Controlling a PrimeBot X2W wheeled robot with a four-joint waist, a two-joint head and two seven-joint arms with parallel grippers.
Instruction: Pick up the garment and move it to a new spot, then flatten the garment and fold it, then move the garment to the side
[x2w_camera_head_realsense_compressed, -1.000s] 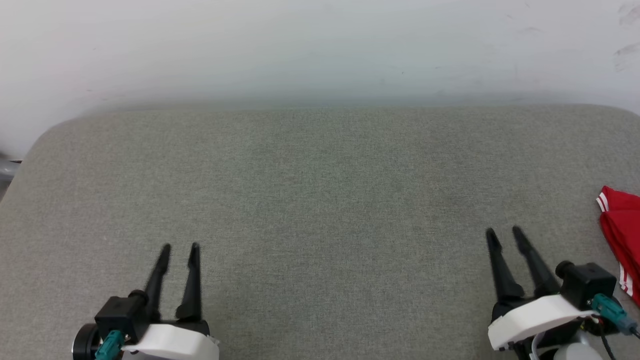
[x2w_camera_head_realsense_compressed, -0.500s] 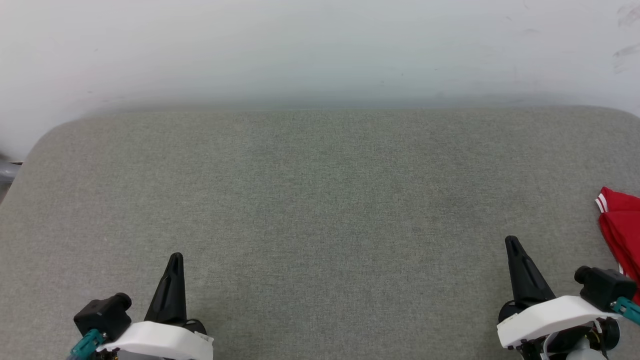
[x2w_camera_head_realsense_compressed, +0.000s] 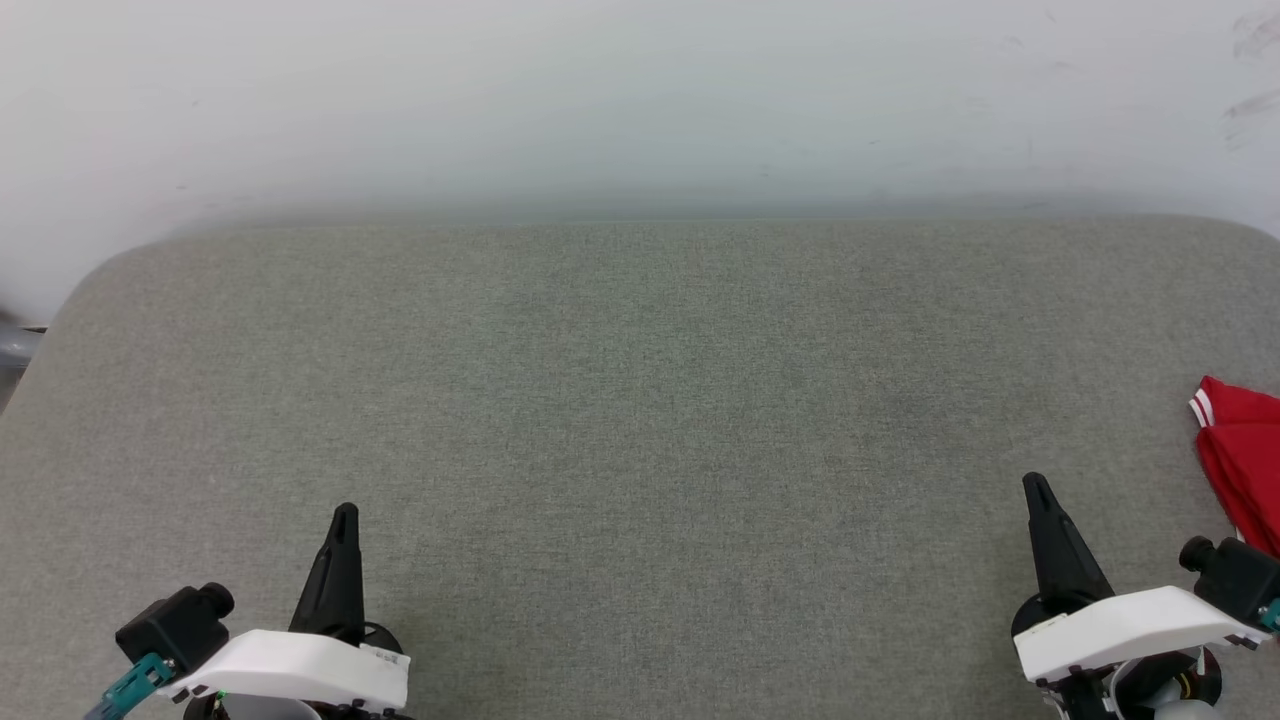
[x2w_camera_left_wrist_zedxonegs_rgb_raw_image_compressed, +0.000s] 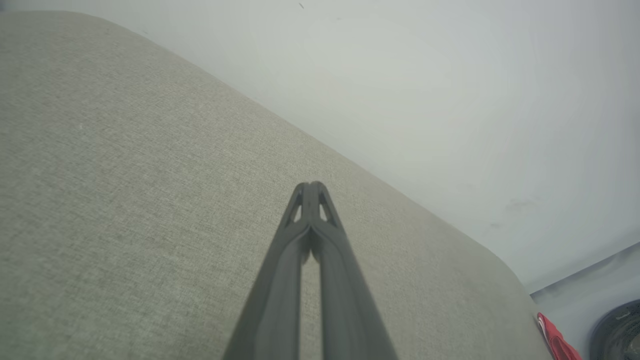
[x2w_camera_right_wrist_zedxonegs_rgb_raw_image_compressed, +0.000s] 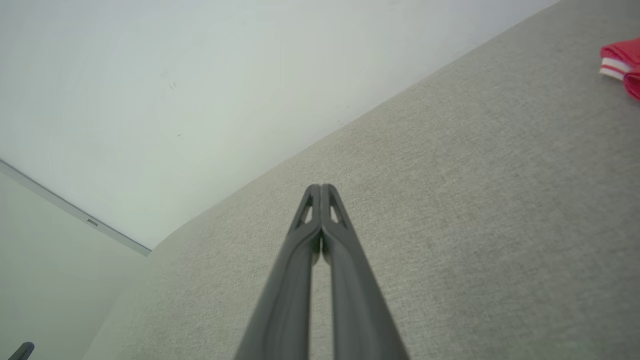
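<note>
The garment lies bunched at the right edge of the grey cushioned surface, red with a red-white striped trim; most of it is cut off by the frame. A corner of the garment shows at the upper right of the right wrist view, and a sliver of the garment at the lower right of the left wrist view. My left gripper rests at the lower left, shut with nothing in it. My right gripper sits at the lower right, shut and empty, a short way left of the garment. In each wrist view the left gripper and right gripper have their tips pressed together.
The grey fabric surface spans the whole width, with rounded far corners. A pale wall rises behind it. A dark round object stands beyond the surface's edge in the left wrist view.
Both grippers went from open to shut and drew back toward the near edge. The garment has kept its place.
</note>
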